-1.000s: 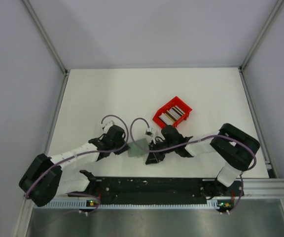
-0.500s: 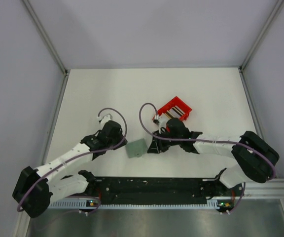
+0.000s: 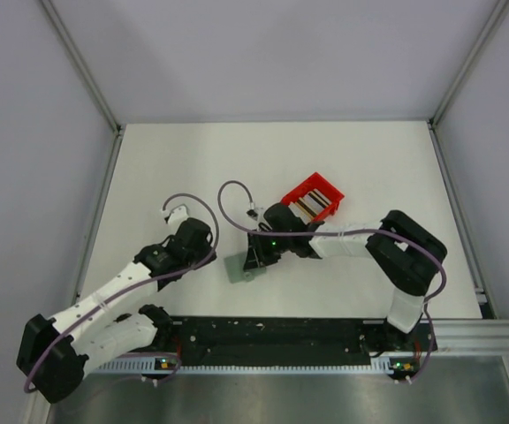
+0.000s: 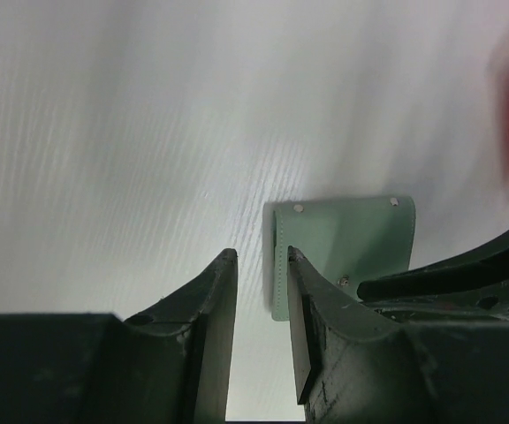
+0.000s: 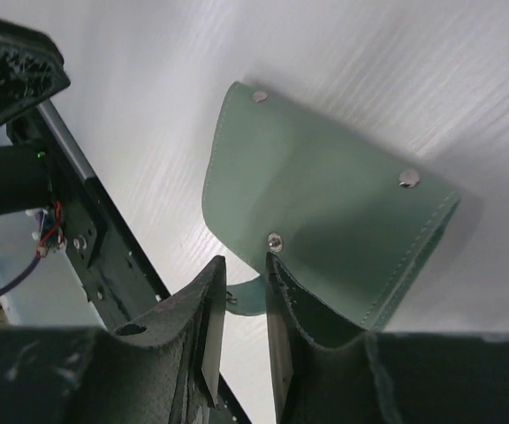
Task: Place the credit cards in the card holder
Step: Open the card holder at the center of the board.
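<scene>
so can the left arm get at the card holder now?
Probably yes: the card holder lies just ahead of the left gripper, its near edge uncovered. The right gripper sits over the opposite side, so only that edge looks free.

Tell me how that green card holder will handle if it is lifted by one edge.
The card holder will probably flop: its cover already bows and curls at one edge, like soft leather. It looks thin and likely light, so a push should slide it over the smooth table rather than tip it.
</scene>
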### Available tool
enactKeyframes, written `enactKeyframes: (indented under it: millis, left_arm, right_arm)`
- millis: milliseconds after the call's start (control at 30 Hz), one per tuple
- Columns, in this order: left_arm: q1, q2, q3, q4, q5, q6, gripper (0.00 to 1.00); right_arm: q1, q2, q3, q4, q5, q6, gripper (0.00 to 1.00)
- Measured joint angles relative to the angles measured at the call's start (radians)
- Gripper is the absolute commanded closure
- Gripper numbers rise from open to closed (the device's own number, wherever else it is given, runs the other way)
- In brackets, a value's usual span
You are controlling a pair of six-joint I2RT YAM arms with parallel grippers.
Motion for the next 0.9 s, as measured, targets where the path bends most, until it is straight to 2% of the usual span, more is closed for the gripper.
enactKeyframes:
  millis: [133, 333, 667, 767, 867, 900]
  left_arm:
    - [0.002, -0.017, -0.022, -0.007, -0.008, -0.001, 0.66]
    - [0.006, -0.003, -0.027, -0.007, -0.008, 0.001, 0.67]
    - [0.006, 0.016, -0.043, 0.055, 0.032, 0.022, 0.65]
    - [0.006, 0.039, -0.045, 0.099, 0.058, 0.063, 0.40]
    - [0.006, 0.095, -0.045, 0.163, 0.082, 0.111, 0.25]
    - [0.008, 0.112, -0.045, 0.179, 0.089, 0.123, 0.24]
  right_arm:
    - [0.028, 0.000, -0.011, -0.026, -0.042, -0.032, 0.77]
    - [0.053, -0.046, -0.124, -0.058, -0.056, -0.066, 0.77]
    - [0.051, -0.048, -0.135, -0.034, -0.038, -0.032, 0.75]
    - [0.040, -0.037, -0.127, -0.016, -0.024, 0.011, 0.67]
    - [0.015, -0.031, -0.129, 0.024, -0.024, 0.056, 0.64]
    - [0.004, -0.029, -0.130, 0.035, -0.024, 0.069, 0.61]
